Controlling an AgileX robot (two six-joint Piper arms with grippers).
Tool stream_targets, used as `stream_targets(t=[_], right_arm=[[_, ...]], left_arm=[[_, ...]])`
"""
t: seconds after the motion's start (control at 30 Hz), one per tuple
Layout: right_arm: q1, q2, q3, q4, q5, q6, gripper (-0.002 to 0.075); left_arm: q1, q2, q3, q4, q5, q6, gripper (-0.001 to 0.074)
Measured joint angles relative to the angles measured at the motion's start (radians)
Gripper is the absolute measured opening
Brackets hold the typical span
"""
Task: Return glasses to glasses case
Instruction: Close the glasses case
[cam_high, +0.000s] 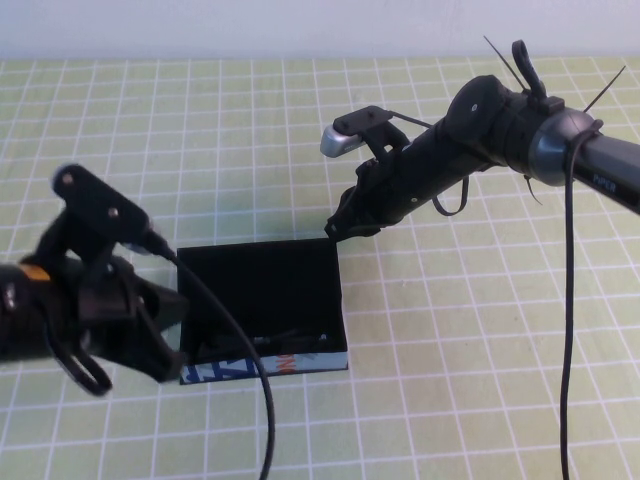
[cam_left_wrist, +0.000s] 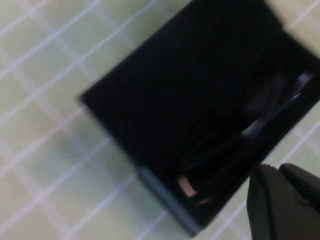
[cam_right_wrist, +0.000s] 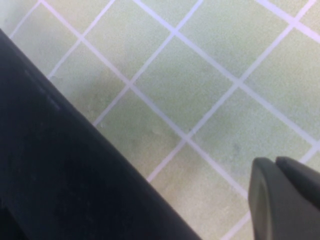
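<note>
The glasses (cam_high: 275, 345) lie inside the glasses case (cam_high: 270, 285), between my left gripper (cam_high: 165, 335) and right gripper (cam_high: 340, 228); neither gripper is parted.

Both arms are matte black with trailing black cables. The right gripper (cam_high: 340, 228) carries a silver-capped camera and cable ties; the left gripper (cam_high: 165, 335) wears an orange band.

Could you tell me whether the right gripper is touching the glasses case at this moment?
Cannot tell. In the high view the right gripper sits at the far right corner of the glasses case, with no gap or contact plainly visible.
</note>
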Motion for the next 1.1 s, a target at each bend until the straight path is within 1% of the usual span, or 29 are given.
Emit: stream_targets(t=[0.03, 0.13, 0.27, 0.4, 0.57, 0.63, 0.73, 0.9, 1.1], right_arm=[[0.000, 0.000, 0.000, 0.000, 0.000, 0.000, -0.0016], [0.000, 0.000, 0.000, 0.002, 0.000, 0.000, -0.0016], [0.000, 0.000, 0.000, 0.012, 0.000, 0.000, -0.0016], [0.000, 0.000, -0.004, 0.049, 0.033, -0.036, -0.0016], [0.000, 0.000, -0.028, 0.082, 0.088, -0.072, -0.0016], [0.000, 0.000, -0.040, 0.090, 0.098, -0.076, -0.0016], [0.000, 0.000, -0.048, 0.092, 0.120, -0.079, -0.0015], [0.000, 0.000, -0.050, 0.097, 0.188, -0.118, -0.0016], [0.000, 0.000, -0.050, 0.145, 0.253, -0.193, -0.0016]], left_arm=[[-0.013, 0.000, 0.053, -0.112, -0.060, 0.078, -0.0003], [-0.064, 0.000, 0.202, -0.365, -0.204, 0.316, -0.0003], [-0.137, 0.010, 0.303, -0.626, -0.331, 0.546, -0.0003], [-0.182, 0.060, 0.316, -0.823, -0.370, 0.747, -0.0003], [-0.191, 0.185, 0.316, -1.097, -0.337, 1.047, -0.0003], [-0.191, 0.237, 0.314, -1.144, -0.311, 1.132, -0.0003], [-0.191, 0.294, 0.291, -1.167, -0.298, 1.175, -0.0003], [-0.191, 0.340, 0.247, -1.178, -0.313, 1.191, -0.0003], [-0.191, 0.363, 0.223, -1.178, -0.330, 1.193, -0.0003]])
